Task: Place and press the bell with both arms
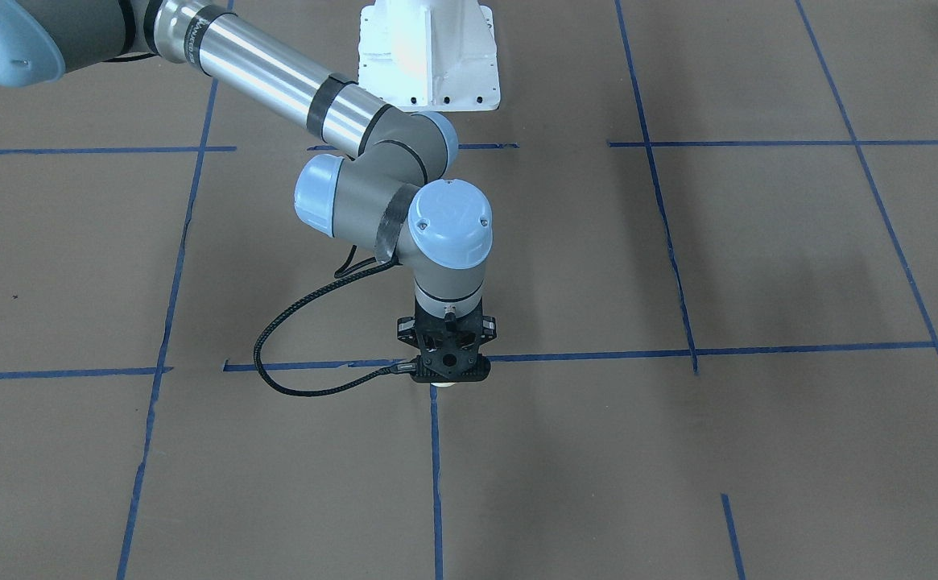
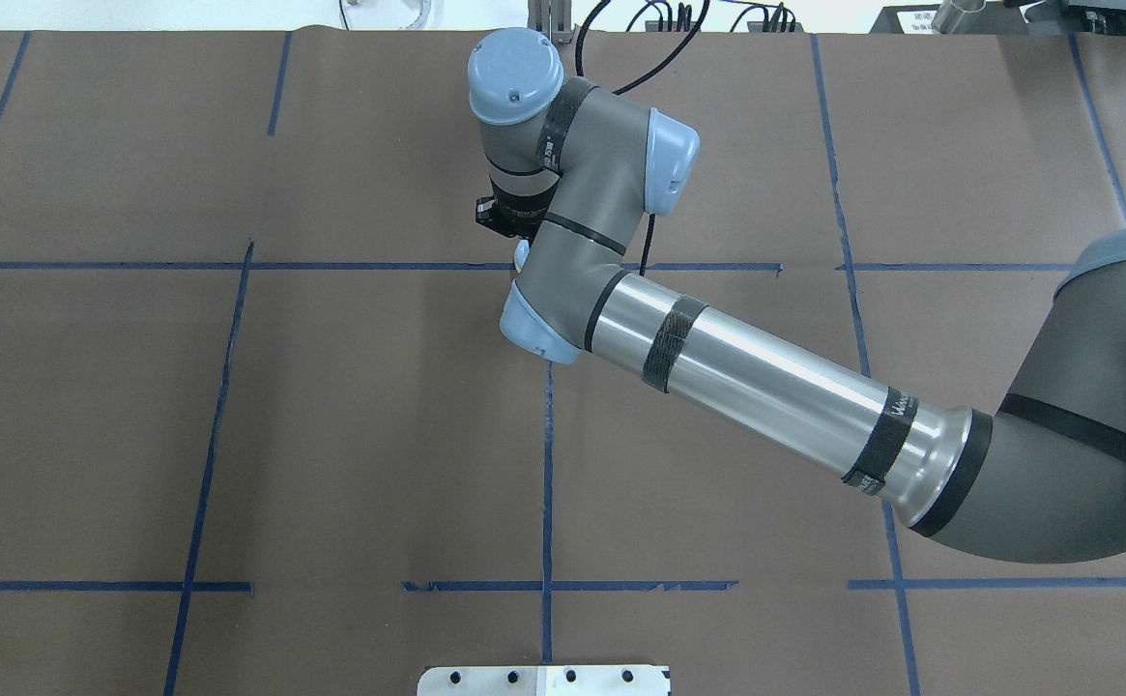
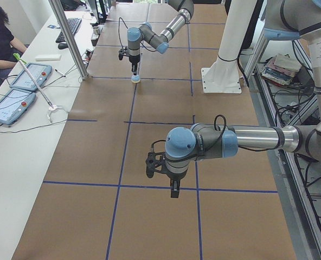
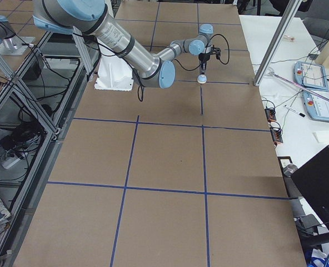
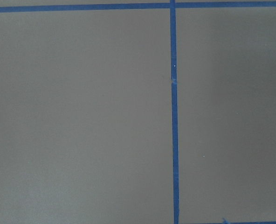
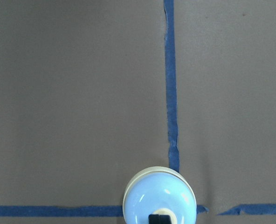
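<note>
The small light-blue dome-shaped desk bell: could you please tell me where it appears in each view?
Front-facing: bell centre, mostly hidden.
Overhead: bell upper centre, mostly hidden.
Exterior left: bell top, far.
Exterior right: bell top.
Left wrist: absent.
Right wrist: bell bottom centre.
Shared landmark: blue tape crossing at the bell.

Your front camera faces the robot, steeply down and close on the right arm, with the white pedestal at 12 o'clock. The overhead camera looks the opposite way, so that pedestal sits at 6 o'clock. Both end cameras stand far back and share the bell. The right wrist camera hangs close over it; the left one looks straight down on blue tape.
</note>
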`<action>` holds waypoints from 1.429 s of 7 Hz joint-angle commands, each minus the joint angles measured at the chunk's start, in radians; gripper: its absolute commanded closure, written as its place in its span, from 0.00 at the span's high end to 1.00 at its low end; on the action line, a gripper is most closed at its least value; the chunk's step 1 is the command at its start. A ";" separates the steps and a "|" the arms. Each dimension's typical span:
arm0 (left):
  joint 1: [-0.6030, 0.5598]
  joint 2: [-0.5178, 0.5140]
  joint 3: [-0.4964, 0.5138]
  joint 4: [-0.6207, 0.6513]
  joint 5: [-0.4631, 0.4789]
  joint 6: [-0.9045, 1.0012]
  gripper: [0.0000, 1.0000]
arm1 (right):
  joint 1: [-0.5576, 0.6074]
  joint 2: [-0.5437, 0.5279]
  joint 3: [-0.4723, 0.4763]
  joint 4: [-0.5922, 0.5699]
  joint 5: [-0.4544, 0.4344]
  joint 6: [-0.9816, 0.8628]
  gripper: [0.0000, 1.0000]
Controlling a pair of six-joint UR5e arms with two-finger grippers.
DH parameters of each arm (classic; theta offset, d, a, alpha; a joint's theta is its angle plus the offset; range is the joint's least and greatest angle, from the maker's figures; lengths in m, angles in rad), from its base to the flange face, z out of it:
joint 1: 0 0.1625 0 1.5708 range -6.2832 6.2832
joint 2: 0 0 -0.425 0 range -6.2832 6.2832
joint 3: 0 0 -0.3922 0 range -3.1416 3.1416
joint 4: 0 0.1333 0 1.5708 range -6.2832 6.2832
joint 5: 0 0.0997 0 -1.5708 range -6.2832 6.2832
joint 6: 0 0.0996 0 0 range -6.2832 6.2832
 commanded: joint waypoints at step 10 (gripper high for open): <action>0.005 -0.003 0.023 -0.012 0.000 0.008 1.00 | 0.103 -0.019 0.060 -0.012 0.160 -0.019 0.93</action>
